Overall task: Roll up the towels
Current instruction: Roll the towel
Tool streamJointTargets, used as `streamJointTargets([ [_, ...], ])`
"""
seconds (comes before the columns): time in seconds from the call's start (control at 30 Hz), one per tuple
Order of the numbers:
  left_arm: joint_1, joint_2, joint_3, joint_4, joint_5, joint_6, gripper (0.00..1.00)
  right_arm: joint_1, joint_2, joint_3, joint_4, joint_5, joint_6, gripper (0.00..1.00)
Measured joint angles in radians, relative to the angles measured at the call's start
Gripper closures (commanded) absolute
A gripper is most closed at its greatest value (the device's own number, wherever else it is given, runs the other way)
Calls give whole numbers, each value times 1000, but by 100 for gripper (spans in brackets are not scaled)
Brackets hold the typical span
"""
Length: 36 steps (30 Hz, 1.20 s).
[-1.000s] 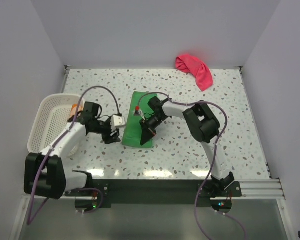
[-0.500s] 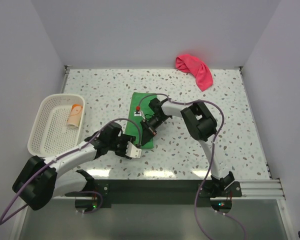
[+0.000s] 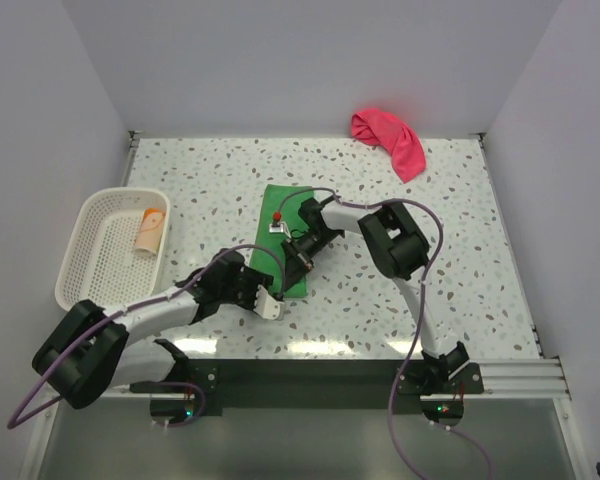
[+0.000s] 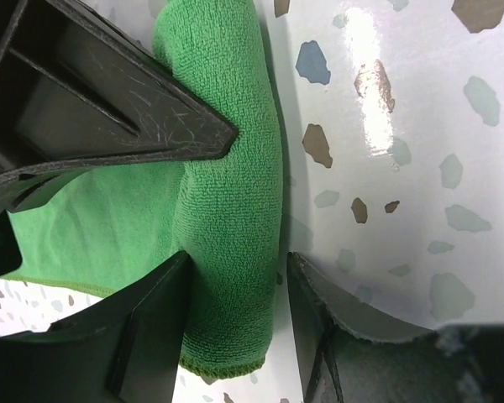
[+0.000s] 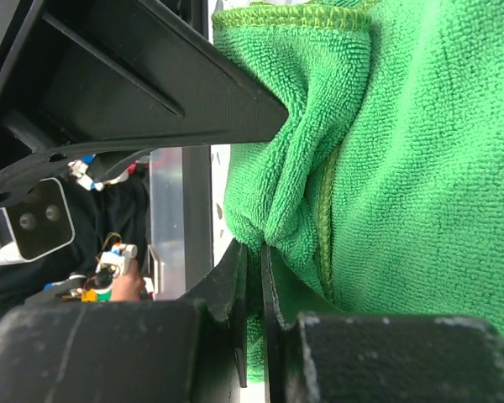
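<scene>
Green towel (image 3: 265,255) lies mid-tabletop (image 3: 450,230), long axis running away from my bases, near end canted a bit to the left. The near end is what matters. It's bunched into a thick fold, prob. the first turn of a roll, running across the towel's width. So the roll axis is crosswise, and the roll has to travel along the long axis twd the far end. Both arms are on that fold: left at its left end, right approx mid-width.

My left pincer (image 3: 276,296) comes in at the near-left corner. Wrist view: left pincer (image 4: 235,260) is approx half open, straddling the end of the fold on the green towel (image 4: 227,168). One finger (image 4: 151,327) is vs the cloth on the flat side, the other (image 4: 319,336) just beside the fold's outer edge, over bare tabletop. Nothing gripped.

My right pincer (image 3: 300,268) is clamped down. Wrist view: right pincer (image 5: 254,248) has a small pleat of green towel (image 5: 319,126) nipped btw the tips.

My read: left needs to clamp the fold's end so both ends turn together, else the roll goes cone-shaped.

Pink towel (image 3: 390,142) is heaped at the far edge, well apart. Peach towel (image 3: 150,232) lies rolled in the basket (image 3: 85,270), far left.
</scene>
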Motion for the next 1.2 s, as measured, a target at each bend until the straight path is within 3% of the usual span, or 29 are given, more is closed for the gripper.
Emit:
streamJointTargets([
  [0.17,-11,12,-14,50,-6,31,49,-1,12,11,-28,-11,-14,100],
  [0.3,-26,50,-1,50,-11,52,72,-1,12,11,-34,-8,-16,100],
  [0.37,-30,77,33,10,-13,60,77,-1,12,11,-34,-5,-13,100],
  [0.4,-30,93,61,-26,-12,64,82,-1,11,11,-35,-1,-10,76],
  [0.43,-30,112,99,-74,-11,67,84,-2,8,11,-34,5,-3,64],
  [0.57,-30,171,212,-223,2,54,91,-16,-46,-9,-42,32,35,45],
  [0.77,-28,234,323,-378,45,-29,92,-80,-234,-136,74,221,87,46],
  [1.0,72,398,515,-573,204,-142,94,-257,-623,-374,289,500,137,48],
  [1.2,206,626,729,-792,422,-203,92,-186,-820,-437,352,617,85,52],
])
